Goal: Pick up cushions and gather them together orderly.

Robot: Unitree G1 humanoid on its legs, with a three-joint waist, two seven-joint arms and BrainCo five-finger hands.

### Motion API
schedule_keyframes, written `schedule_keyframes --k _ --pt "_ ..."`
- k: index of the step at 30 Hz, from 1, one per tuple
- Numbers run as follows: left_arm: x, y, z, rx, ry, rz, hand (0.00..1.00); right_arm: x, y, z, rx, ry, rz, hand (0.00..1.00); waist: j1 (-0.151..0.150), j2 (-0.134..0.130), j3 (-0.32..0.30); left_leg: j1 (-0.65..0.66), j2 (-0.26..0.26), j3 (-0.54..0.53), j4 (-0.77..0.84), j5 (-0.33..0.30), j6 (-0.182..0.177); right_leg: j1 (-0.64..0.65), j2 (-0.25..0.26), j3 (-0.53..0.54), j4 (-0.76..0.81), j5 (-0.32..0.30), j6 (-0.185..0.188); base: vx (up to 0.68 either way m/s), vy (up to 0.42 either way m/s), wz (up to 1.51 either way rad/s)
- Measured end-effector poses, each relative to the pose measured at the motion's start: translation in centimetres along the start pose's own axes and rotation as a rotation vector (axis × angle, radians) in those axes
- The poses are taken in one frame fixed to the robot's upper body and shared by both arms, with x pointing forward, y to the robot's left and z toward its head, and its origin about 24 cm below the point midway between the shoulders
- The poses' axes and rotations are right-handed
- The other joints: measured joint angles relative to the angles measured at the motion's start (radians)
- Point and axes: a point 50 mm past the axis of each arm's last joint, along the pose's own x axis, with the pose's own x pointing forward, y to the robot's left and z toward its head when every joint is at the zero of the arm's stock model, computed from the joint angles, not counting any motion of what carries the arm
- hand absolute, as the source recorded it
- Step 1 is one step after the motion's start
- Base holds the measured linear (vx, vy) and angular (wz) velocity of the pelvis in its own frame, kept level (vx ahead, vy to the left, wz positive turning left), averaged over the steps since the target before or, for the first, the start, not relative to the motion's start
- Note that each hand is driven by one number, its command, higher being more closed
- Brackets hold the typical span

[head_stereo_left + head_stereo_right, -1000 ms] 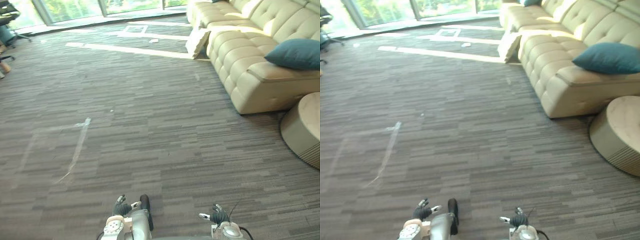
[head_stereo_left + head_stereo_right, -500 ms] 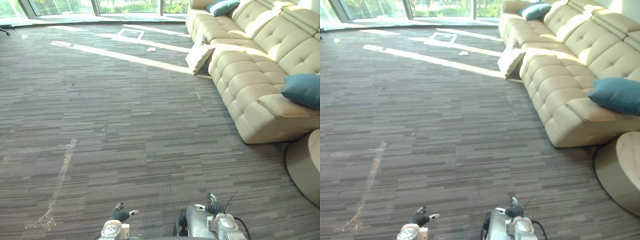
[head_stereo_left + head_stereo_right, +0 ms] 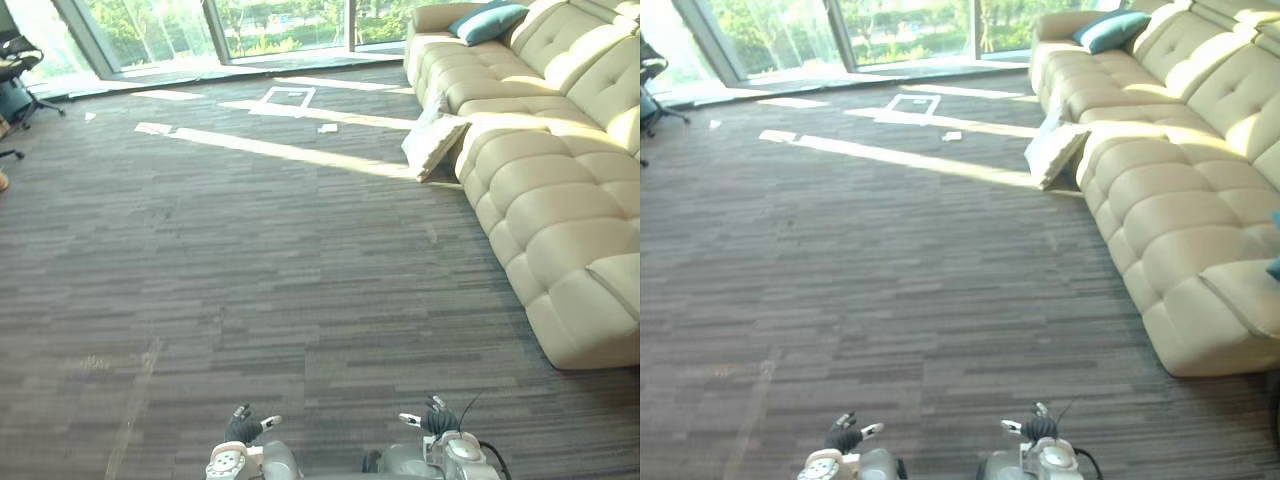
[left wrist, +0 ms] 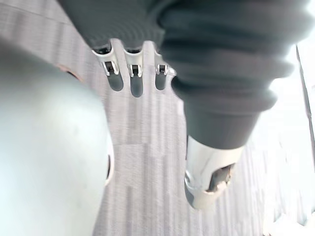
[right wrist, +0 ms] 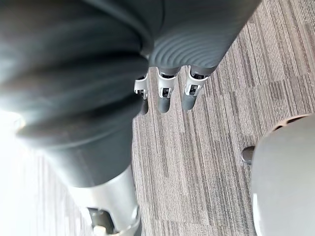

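The head view now turns along the sofa (image 3: 560, 200) toward the cream cushion (image 3: 433, 146) leaning on the floor (image 3: 250, 260) and the teal cushion (image 3: 487, 22) beyond, while left hand (image 3: 243, 428) and right hand (image 3: 436, 418) hang slack-fingered and empty, so grasping apparently awaits a closer approach.

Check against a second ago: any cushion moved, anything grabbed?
Only the camera and hands moved; nothing was grabbed. The cream cushion still leans against the beige tufted sofa, the teal cushion lies on its far seat, and left hand and right hand hang open, empty.
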Motion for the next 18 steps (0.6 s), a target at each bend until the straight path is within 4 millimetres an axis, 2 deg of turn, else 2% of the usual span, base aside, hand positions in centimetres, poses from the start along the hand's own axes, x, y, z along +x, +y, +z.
schedule_keyframes --k 1,2,3,4,5,6,7,8,9,10,11,12,13,14,15,16,17,18 --pt "0.0 -0.3 0.0 0.005 -0.001 -0.005 0.00 -0.1 -0.2 -0.2 -0.008 0.004 -0.006 0.00 0.002 0.010 -0.006 -0.023 -0.011 -0.045 -0.180 0.070 -0.024 0.044 0.007 0.019 -0.047 -0.020 0.030 0.64 0.280 -0.53" --pt "0.0 -0.2 0.2 0.002 -0.010 -0.004 0.00 -0.1 -0.1 -0.4 -0.013 0.010 -0.004 0.00 0.009 0.006 -0.008 -0.044 -0.009 -0.057 -0.132 0.161 0.009 0.079 0.001 0.031 -0.060 -0.044 0.055 0.65 0.311 -0.57" --pt "0.1 0.2 0.4 0.013 -0.019 0.000 0.00 -0.3 0.2 -0.9 -0.019 0.020 0.005 0.00 0.013 -0.017 -0.019 -0.046 -0.034 -0.052 -0.094 0.194 0.038 0.093 -0.028 0.034 -0.045 -0.063 0.078 0.58 0.283 -0.35" --pt "0.1 0.4 0.4 0.018 -0.019 0.005 0.00 -0.3 0.4 -0.9 -0.021 0.020 0.010 0.00 0.010 -0.030 -0.025 -0.049 -0.045 -0.052 -0.079 0.190 0.045 0.090 -0.043 0.033 -0.022 -0.068 0.085 0.50 0.180 -0.20" --pt "0.1 0.7 0.3 0.029 -0.011 0.010 0.00 -0.4 0.9 -1.0 -0.014 0.017 0.022 0.00 0.000 -0.052 -0.044 -0.067 -0.070 -0.055 -0.026 0.137 0.097 0.025 -0.079 0.032 0.119 -0.069 0.088 0.64 0.234 -0.09" --pt "0.1 0.9 0.4 0.034 -0.014 0.010 0.00 -0.4 1.1 -1.0 -0.007 0.016 0.026 0.00 0.001 -0.061 -0.046 -0.056 -0.082 -0.053 -0.012 0.108 0.107 -0.027 -0.100 0.033 0.247 -0.073 0.096 0.75 0.287 0.10" --pt "0.3 1.5 0.5 0.050 -0.013 0.019 0.00 -0.4 1.6 -0.8 0.003 0.010 0.037 0.00 0.000 -0.100 -0.042 -0.014 -0.123 -0.052 -0.001 0.055 0.118 -0.126 -0.162 0.046 0.529 -0.037 0.136 0.49 0.206 0.20" --pt "0.3 1.7 0.6 0.055 -0.014 0.023 0.00 -0.4 1.8 -0.7 0.005 0.009 0.043 0.00 0.000 -0.113 -0.037 0.010 -0.138 -0.045 -0.002 0.038 0.122 -0.164 -0.185 0.058 0.633 0.001 0.144 0.47 0.152 0.46" --pt "0.5 1.9 0.7 0.071 0.000 0.027 0.00 -0.4 2.1 -0.7 0.006 0.007 0.054 0.00 0.000 -0.122 -0.030 0.081 -0.175 -0.058 -0.002 -0.014 0.135 -0.245 -0.224 0.070 0.875 0.057 0.152 0.61 0.131 0.52" --pt "0.4 1.8 0.1 0.084 0.027 0.024 0.00 -0.3 1.9 -0.5 0.000 0.000 0.051 0.00 -0.006 -0.117 -0.025 0.179 -0.187 -0.079 -0.029 -0.049 0.151 -0.288 -0.238 0.040 1.001 0.027 0.116 0.73 0.156 0.51" --pt "0.3 1.7 -0.1 0.091 0.034 0.019 0.00 -0.3 1.8 -0.5 -0.005 -0.003 0.049 0.00 -0.006 -0.113 -0.027 0.219 -0.189 -0.085 -0.050 -0.057 0.151 -0.304 -0.238 0.025 1.018 0.011 0.102 0.76 0.134 0.40" --pt "0.2 1.3 -0.4 0.112 0.043 0.002 0.00 -0.3 1.6 -0.2 -0.017 -0.020 0.047 0.00 -0.007 -0.097 -0.030 0.329 -0.186 -0.099 -0.134 -0.061 0.151 -0.360 -0.228 -0.029 1.012 -0.046 0.060 0.62 0.065 0.27" --pt "0.1 1.0 -0.7 0.124 0.053 -0.011 0.00 -0.2 1.4 0.3 -0.025 -0.044 0.045 0.00 -0.011 -0.082 -0.032 0.398 -0.174 -0.105 -0.194 -0.061 0.151 -0.429 -0.203 -0.070 0.950 -0.087 0.039 0.62 0.033 0.27" --pt "0.1 0.9 -0.9 0.123 0.059 -0.014 0.00 -0.2 1.3 0.7 -0.028 -0.058 0.044 0.00 -0.015 -0.075 -0.031 0.426 -0.166 -0.107 -0.214 -0.061 0.151 -0.462 -0.187 -0.087 0.906 -0.099 0.038 0.75 -0.044 0.27" --pt "0.0 0.5 -1.0 0.119 0.070 -0.020 0.00 0.0 1.0 1.6 -0.037 -0.091 0.043 0.00 -0.026 -0.059 -0.021 0.468 -0.140 -0.106 -0.239 -0.061 0.151 -0.533 -0.144 -0.111 0.766 -0.105 0.037 0.77 -0.093 0.33" --pt "0.0 0.3 -1.0 0.121 0.068 -0.026 0.00 0.2 1.0 2.3 -0.042 -0.112 0.046 0.00 -0.036 -0.053 -0.017 0.495 -0.122 -0.107 -0.251 -0.061 0.151 -0.587 -0.108 -0.121 0.596 -0.069 0.037 0.77 -0.115 0.37" --pt "0.0 0.3 -1.0 0.121 0.068 -0.027 0.00 0.2 1.0 2.5 -0.044 -0.118 0.046 0.00 -0.040 -0.053 -0.016 0.507 -0.117 -0.107 -0.257 -0.062 0.151 -0.600 -0.097 -0.125 0.521 -0.039 0.038 0.51 -0.105 0.41" --pt "0.0 0.3 -1.1 0.122 0.069 -0.028 0.00 0.2 1.0 2.7 -0.048 -0.124 0.048 0.00 -0.047 -0.056 -0.016 0.537 -0.112 -0.107 -0.278 -0.062 0.151 -0.608 -0.084 -0.129 0.366 0.037 0.045 0.55 -0.136 0.49"
